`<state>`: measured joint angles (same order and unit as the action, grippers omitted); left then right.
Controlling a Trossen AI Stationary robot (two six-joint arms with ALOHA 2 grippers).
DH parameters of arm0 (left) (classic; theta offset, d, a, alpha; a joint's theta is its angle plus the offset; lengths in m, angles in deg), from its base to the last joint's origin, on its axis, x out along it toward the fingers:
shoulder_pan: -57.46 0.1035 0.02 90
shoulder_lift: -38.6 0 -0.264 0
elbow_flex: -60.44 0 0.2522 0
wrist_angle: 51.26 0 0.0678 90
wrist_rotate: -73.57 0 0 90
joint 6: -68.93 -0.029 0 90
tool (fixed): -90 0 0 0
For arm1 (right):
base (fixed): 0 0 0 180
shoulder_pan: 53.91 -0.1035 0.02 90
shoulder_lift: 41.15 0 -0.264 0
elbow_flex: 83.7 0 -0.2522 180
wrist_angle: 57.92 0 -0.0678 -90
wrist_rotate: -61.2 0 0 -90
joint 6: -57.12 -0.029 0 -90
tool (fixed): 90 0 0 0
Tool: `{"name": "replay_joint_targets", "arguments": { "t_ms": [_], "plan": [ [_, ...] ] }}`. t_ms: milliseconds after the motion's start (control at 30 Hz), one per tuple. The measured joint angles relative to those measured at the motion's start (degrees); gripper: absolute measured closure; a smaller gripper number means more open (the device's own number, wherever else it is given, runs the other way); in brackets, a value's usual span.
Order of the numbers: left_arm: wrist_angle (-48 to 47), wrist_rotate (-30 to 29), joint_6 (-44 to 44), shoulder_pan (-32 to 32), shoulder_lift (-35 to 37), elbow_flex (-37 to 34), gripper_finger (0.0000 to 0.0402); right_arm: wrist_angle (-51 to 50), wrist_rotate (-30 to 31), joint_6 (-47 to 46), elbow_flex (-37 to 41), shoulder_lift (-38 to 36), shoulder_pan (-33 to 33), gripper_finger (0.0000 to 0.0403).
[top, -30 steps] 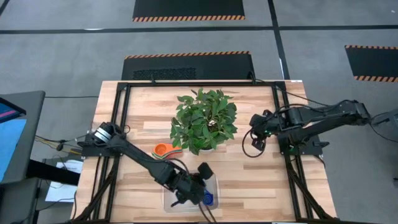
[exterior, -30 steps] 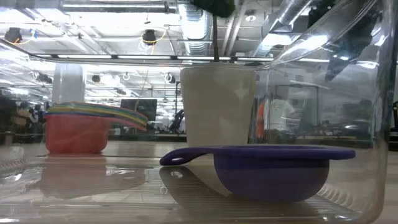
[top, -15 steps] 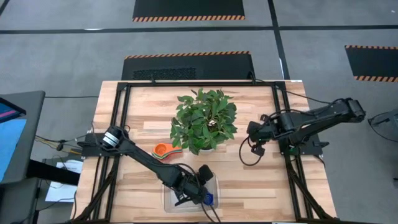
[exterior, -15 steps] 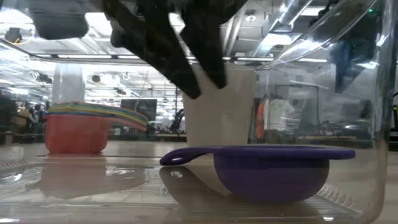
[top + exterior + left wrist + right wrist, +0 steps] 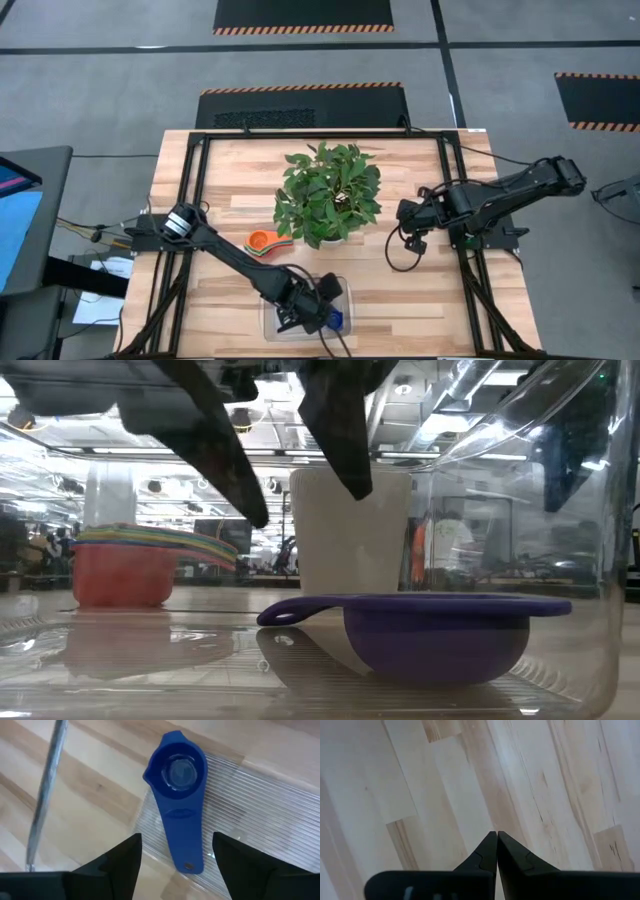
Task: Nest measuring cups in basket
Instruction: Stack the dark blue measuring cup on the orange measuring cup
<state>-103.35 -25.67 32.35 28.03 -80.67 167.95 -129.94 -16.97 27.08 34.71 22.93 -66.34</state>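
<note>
Left claw (image 5: 175, 855) has just spread open above the blue cup (image 5: 179, 795) now lying in the clear basket (image 5: 260, 815), so one's placed, remaining cups (image 5: 265, 241) still stacked beside the plant (image 5: 328, 190); right claw (image 5: 496, 851) shut, idle.

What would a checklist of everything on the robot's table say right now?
Surface: pale wooden table, black frame around it.
Job's things: dark blue cup lies alone in the clear basket; stack of other cups outside, beside the plant.
Clutter: potted plant mid-table.
Grippers: left gripper open above the blue cup, holding nothing; right gripper shut, empty, over bare wood.
Cables: black cable loops below the right arm.
Surroundings: grey floor, striped mats.
</note>
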Motion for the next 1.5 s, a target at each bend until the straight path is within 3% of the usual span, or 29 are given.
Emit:
{"name": "replay_joint_targets", "arguments": {
  "t_ms": [267, 400, 567, 900, 1000, 1300, 1500],
  "plan": [
    [4.66, -0.26, 3.96, 0.57, -3.8, 0.07, 0.018, 0.11, 0.0, 0.0, 0.0, -0.01, 0.01, 0.037],
    [4.03, -6.88, -3.09, -0.1, -5.37, 0.15, 0.0181, -0.08, 0.0, 0.0, 0.0, -0.02, 0.0, 0.037],
    [2.96, -1.95, -1.91, -0.19, -5.66, 0.24, 0.0181, -0.15, 0.0, 0.0, 0.0, 0.0, -0.07, 0.037],
    [3.31, -1.46, 1.57, -0.15, -5.66, 0.24, 0.0181, -0.39, 0.0, 0.01, 0.0, 0.0, -0.09, 0.037],
    [1.31, 1.21, 5.04, -0.19, -5.66, 0.24, 0.0181, -0.39, 0.0, 0.0, 0.0, 0.0, -0.09, 0.037],
    [-5.5, -0.88, 11.75, -0.55, -5.8, 0.32, 0.0181, -0.41, 0.0, 0.0, 0.0, 0.0, -0.09, 0.037],
    [-7.3, -2.34, 10.88, -0.41, -6.0, 0.46, 0.0181, -0.04, -0.02, -0.15, 0.0, 0.0, -0.09, 0.037]
  ]
}}
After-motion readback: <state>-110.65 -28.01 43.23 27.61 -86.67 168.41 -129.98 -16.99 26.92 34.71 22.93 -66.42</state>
